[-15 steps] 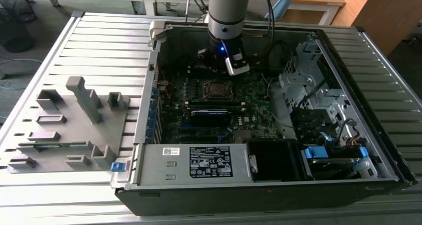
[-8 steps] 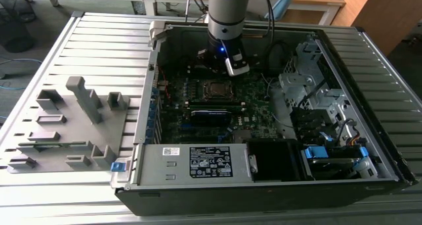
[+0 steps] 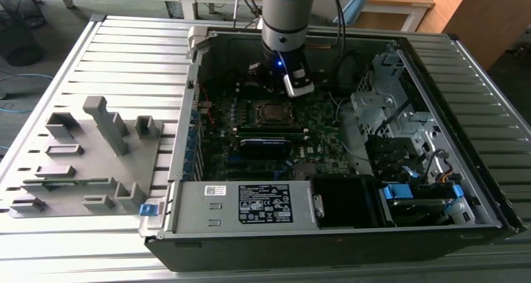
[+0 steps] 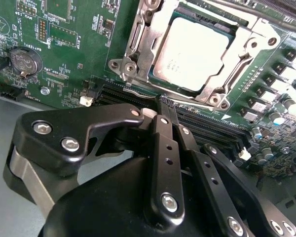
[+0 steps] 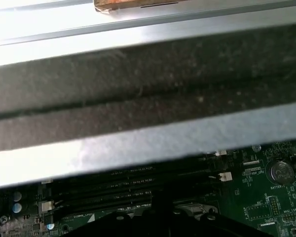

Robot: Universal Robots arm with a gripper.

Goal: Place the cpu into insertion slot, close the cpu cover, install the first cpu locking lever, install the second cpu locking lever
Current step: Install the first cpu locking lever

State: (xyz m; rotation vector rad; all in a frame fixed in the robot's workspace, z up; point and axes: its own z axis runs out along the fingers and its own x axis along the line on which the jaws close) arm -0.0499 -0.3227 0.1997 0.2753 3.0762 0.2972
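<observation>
One slatted metal table [image 3: 124, 53] carries everything: ribbed, pale grey, with long parallel grooves. On it lies one open computer case [image 3: 332, 249], a dark, boxy steel shell with its side panel off. One robot arm [image 3: 282, 22], a grey tube with a light blue joint cap, reaches straight down into the case. Beside the case, on the exterior view's left, sits one grey fixture tray [image 3: 74, 171] with blocky upright posts and shallow recesses. Inside the case, at its near end, is one power supply [image 3: 249, 205], a bare silvery metal box with a black label.

One dark green motherboard [image 3: 319, 124] covers the case floor, densely dotted with small parts and long, narrow black slots. The one insertion slot [image 3: 270, 112] sits near the middle of the board, just below the arm's wrist.

In the second wrist view the cpu [image 4: 195, 52] lies flat in that slot. It is a single square chip with rounded corners and a dull, matte silver-grey top. The one cpu cover [image 4: 155, 42], a thin, shiny stamped-metal frame, lies closed over it, its cut-out leaving the chip's top bare.

The black gripper [image 4: 165, 106] has jointed, bolted link bars. Its fingers are drawn together at the socket's edge, and I cannot tell whether anything thin is pinched between them. One round coin cell [image 4: 24, 61] sits off to one side.
</observation>
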